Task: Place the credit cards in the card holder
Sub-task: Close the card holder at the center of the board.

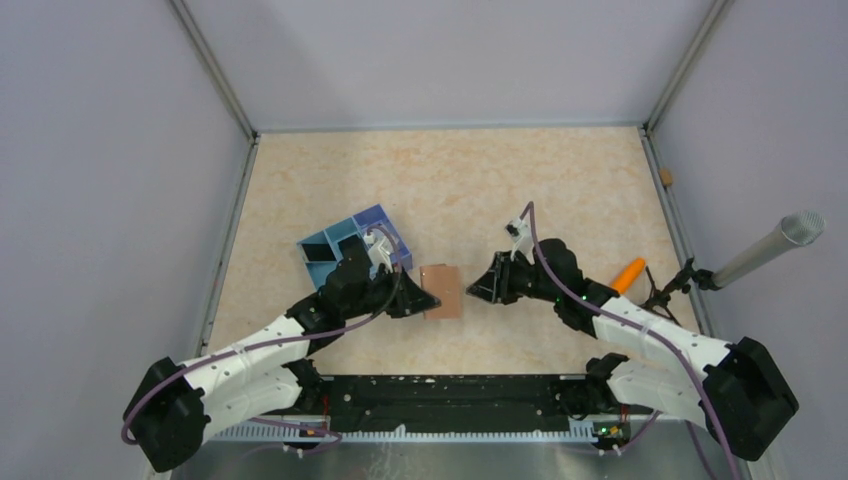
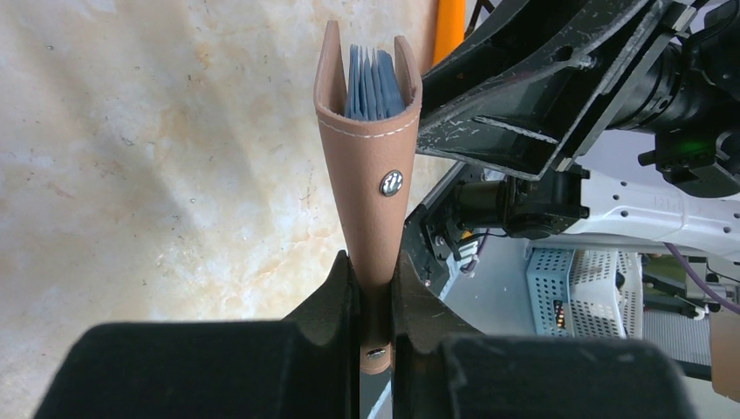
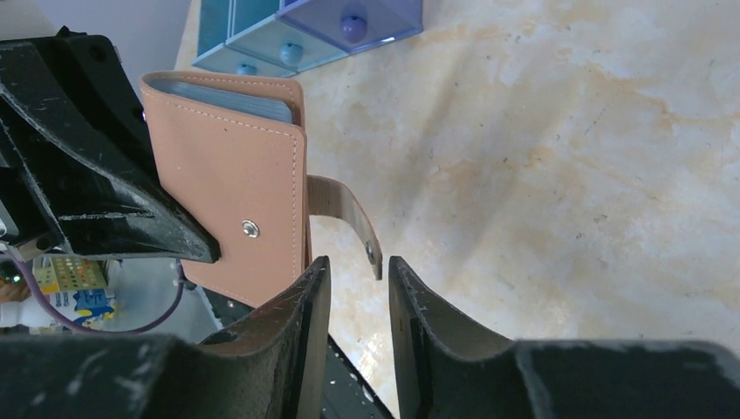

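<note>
The brown card holder (image 1: 441, 291) is held up on edge between the two arms. My left gripper (image 2: 373, 271) is shut on its lower edge, near a snap stud. Blue credit cards (image 2: 371, 83) stand packed inside the card holder (image 2: 366, 166), with only their edges showing. My right gripper (image 3: 353, 271) is open just beside the card holder (image 3: 236, 183). The holder's loose snap strap (image 3: 345, 205) hangs with its tip at the gap between the right fingers, which are not closed on it. In the top view the right gripper (image 1: 480, 288) faces the left gripper (image 1: 420, 300) across the holder.
A blue box with divided compartments (image 1: 355, 250) stands just behind the left gripper. An orange carrot-shaped object (image 1: 628, 274) lies to the right of the right arm. A grey tube on a stand (image 1: 770, 250) juts in at the right wall.
</note>
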`<control>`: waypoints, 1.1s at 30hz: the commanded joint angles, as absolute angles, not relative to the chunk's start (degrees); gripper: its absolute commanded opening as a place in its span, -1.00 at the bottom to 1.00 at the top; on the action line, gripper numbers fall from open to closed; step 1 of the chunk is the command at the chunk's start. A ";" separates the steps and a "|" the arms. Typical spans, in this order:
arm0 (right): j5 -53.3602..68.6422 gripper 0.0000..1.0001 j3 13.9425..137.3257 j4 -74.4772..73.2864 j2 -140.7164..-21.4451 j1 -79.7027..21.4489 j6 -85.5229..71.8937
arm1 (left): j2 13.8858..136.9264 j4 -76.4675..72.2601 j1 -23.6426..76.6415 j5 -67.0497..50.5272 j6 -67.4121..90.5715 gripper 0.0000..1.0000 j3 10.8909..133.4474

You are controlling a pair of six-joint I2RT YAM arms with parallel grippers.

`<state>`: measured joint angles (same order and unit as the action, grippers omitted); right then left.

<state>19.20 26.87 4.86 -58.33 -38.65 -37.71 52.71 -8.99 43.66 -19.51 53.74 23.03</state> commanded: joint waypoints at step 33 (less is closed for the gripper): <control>26.08 -1.00 31.24 8.26 -63.96 -41.19 -33.11 | 55.02 -6.86 44.51 -15.75 51.73 -1.00 27.39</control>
